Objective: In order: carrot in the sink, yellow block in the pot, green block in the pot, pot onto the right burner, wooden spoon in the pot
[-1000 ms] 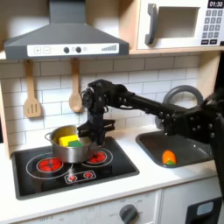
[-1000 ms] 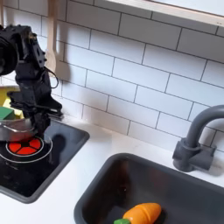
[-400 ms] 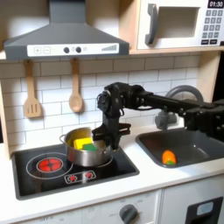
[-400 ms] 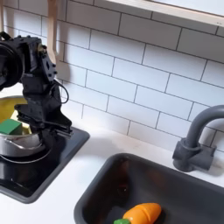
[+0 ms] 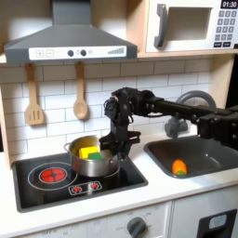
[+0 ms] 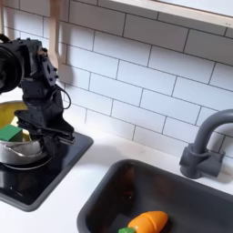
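The gripper point(image 5: 110, 147) grips the pot point(image 5: 91, 160) by its rim over the right burner point(image 5: 97, 168). It should set the pot centred and flat there, then let go gently so the yellow block point(image 5: 86, 146) and green block point(image 5: 90, 154) stay inside.

One pot point(image 5: 91, 160) on the stove, and inside it two blocks: one yellow block point(image 5: 86, 146), one green block point(image 5: 89, 154). One carrot point(image 5: 178, 167) down in the one sink point(image 5: 214, 158). Two burners point(image 5: 52, 174), two wooden utensils on the wall: one wooden spoon point(image 5: 81, 104), one spatula point(image 5: 34, 113).
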### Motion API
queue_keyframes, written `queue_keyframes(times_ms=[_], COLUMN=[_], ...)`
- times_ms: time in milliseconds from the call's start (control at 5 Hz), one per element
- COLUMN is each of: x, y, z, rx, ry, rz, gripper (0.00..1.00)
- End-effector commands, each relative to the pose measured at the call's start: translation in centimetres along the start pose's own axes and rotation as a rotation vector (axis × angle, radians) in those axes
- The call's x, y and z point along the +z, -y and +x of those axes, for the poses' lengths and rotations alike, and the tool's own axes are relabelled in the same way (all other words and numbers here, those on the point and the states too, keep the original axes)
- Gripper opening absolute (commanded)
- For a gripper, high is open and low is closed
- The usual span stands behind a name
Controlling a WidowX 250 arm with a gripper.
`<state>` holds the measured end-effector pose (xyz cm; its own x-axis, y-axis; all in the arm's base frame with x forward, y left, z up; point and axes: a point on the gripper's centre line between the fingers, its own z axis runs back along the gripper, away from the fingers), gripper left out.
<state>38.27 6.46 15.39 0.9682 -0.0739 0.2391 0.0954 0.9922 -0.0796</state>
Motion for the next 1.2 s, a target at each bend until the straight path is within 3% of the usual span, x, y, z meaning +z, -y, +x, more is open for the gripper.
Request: queue_keyframes(times_ms=[0,200,400,600,1000], x=[5.5,6.9,7.4,8.2,8.1], y=[-0.9,-1.8,-3.2,-4.1,-5.0], z=[0.8,1.0,2.4,4.3,8.3], rx=[-0.019,-0.027,-0.059,-0.069,-0.124], ry=[0.145,0.223,0.287,0.356,0.475], rz=[0.068,0.100,0.113,0.148,0.110], gripper=[1.00,1.00,1.00,1.00,1.00])
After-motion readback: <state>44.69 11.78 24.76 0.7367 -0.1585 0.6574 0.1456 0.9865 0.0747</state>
